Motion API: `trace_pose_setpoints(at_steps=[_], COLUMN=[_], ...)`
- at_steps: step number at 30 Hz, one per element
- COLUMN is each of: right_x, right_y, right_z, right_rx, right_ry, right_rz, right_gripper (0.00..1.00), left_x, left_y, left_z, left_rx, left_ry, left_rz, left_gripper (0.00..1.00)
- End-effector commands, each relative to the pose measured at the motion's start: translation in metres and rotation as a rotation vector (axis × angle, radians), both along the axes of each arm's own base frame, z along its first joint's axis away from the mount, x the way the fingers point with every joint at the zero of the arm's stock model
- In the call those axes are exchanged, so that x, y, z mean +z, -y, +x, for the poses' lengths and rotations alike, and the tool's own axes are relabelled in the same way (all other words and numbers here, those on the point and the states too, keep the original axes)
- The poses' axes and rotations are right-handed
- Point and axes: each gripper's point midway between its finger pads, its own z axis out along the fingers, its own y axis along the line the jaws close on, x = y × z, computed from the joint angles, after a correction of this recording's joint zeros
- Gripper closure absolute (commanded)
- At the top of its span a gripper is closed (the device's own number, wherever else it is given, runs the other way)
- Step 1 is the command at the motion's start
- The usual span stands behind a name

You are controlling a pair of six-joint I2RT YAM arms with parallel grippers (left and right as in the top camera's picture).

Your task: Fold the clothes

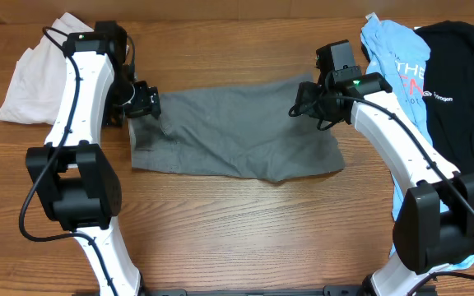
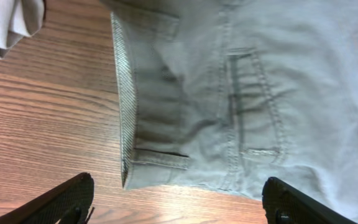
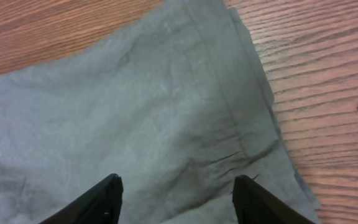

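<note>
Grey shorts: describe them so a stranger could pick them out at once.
On the wooden table, look to the middle, where the grey shorts lie spread flat. A beige garment is bunched at the far left; a light-blue T-shirt and a black T-shirt lie at the right. Only the shorts are grey, with a pale speckled waistband lining along their left edge.

grey shorts (image 1: 237,140) matt woven cloth, creased; waistband lining (image 2: 126,93) speckled weave; table (image 1: 245,238) smooth wood, slight sheen
</note>
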Motion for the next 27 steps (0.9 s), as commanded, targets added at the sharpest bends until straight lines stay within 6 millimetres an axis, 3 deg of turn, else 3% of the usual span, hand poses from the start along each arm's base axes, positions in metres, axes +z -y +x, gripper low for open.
trace_pose_setpoints(at_steps=[1,7,11,18,22,27], right_x=[0.023,0.023,0.023,0.023,0.023,0.023], right_y=[-0.001,-0.001,0.0,0.0,0.0,0.0], right_z=[0.005,0.005,0.004,0.004,0.005,0.004], right_rx=[0.016,0.015,0.015,0.015,0.015,0.015], right_ry=[0.058,0.056,0.053,0.053,0.054,0.054], right_rz=[0.007,0.007,0.006,0.006,0.006,0.006], right_gripper=[0.36,0.35,0.35,0.34,0.34,0.34], left_x=[-0.014,-0.059,-0.088,-0.111,-0.129,-0.157], left_y=[-0.026,-0.042,-0.027,-0.025,-0.01,0.008], left_z=[-0.009,-0.024,-0.021,-0.02,-0.018,-0.032], left_rx=[0.068,0.087,0.018,0.004,-0.012,-0.009], left_ry=[-0.025,-0.036,0.031,0.081,0.139,0.168], left_rz=[-0.062,-0.146,-0.237,-0.24,-0.298,-0.342], left_gripper=[0.12,0.14,0.14,0.12,0.11,0.11])
